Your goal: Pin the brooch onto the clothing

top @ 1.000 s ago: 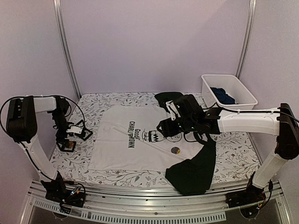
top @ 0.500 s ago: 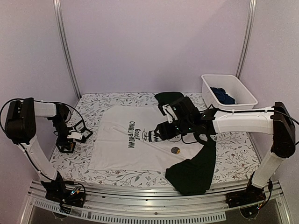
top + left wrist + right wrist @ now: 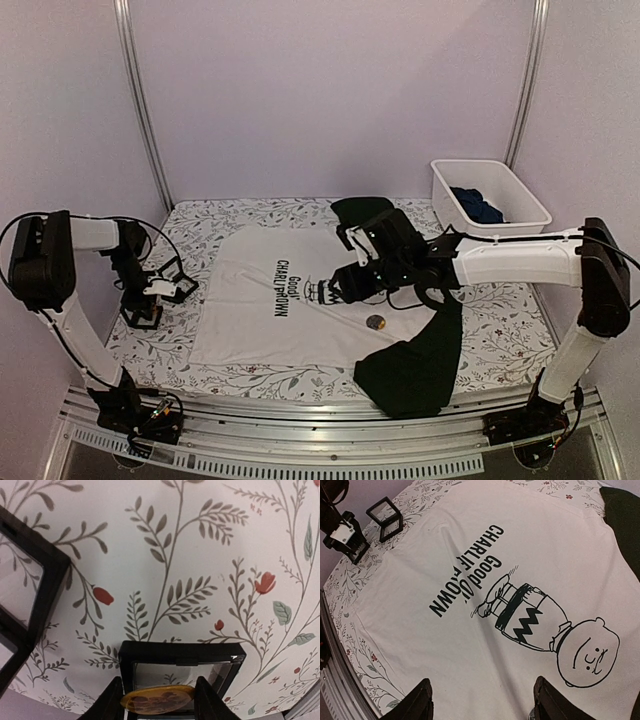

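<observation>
Pinching the round gold brooch [image 3: 157,700] by its rim between the left fingers [image 3: 111,704], low over the black-framed display case [image 3: 182,652] on the floral worktop [image 3: 200,555], off to the left of the Charlie Brown T-shirt [image 3: 255,300] and not touching it. Looks like a thin edge-on hold, so likely to pivot or squirt out if lifted fast or squeezed harder. Could also drag the light case along, or knock the second case [image 3: 27,580] just beside it. Hovering over the printed chest with the right fingers [image 3: 422,702] spread and nothing between them. Risks bunching the loose cloth if pressed down off-centre, leaving no flat spot for the pin. Cannot tell which way the pin side faces, so may reach the shirt wrong way up. Worth noting a small round object [image 3: 375,321] lying on the shirt near the right fingers: may get nudged or mistaken for the target spot.
</observation>
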Available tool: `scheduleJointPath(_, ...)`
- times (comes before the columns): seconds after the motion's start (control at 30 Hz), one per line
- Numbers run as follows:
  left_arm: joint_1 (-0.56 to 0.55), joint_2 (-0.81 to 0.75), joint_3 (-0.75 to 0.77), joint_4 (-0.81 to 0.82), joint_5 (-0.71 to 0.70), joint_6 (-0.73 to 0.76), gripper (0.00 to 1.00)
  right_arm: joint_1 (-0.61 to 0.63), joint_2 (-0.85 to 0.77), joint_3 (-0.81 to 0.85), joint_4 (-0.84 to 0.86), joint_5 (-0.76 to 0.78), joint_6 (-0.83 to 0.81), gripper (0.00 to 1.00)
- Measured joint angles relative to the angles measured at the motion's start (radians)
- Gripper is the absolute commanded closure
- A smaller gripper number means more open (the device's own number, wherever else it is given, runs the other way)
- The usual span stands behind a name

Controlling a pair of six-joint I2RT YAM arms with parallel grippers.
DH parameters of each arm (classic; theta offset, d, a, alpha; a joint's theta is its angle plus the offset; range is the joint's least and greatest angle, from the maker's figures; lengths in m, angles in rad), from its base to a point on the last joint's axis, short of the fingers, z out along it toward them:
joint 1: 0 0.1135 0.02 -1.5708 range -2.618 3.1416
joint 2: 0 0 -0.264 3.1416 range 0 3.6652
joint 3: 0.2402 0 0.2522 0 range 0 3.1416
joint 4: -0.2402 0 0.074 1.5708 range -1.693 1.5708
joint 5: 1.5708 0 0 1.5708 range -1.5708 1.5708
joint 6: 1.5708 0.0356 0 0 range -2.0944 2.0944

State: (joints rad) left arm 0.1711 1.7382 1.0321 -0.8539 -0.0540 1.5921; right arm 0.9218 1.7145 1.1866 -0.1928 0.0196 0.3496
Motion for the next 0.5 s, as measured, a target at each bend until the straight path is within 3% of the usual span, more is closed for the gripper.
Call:
scheduleJointPath(0.33,0.0,-0.066,0.063,-0.117,0.071,-0.065,0.66,0.0,-0.01,-0.013,0.027,-0.042,-0.014,0.33)
scheduleJointPath(0.5,-0.056,-0.195,0.124,-0.222,0.178,-0.216,0.64,0.0,-0.172,-0.183,0.171,-0.113,-0.113,0.33)
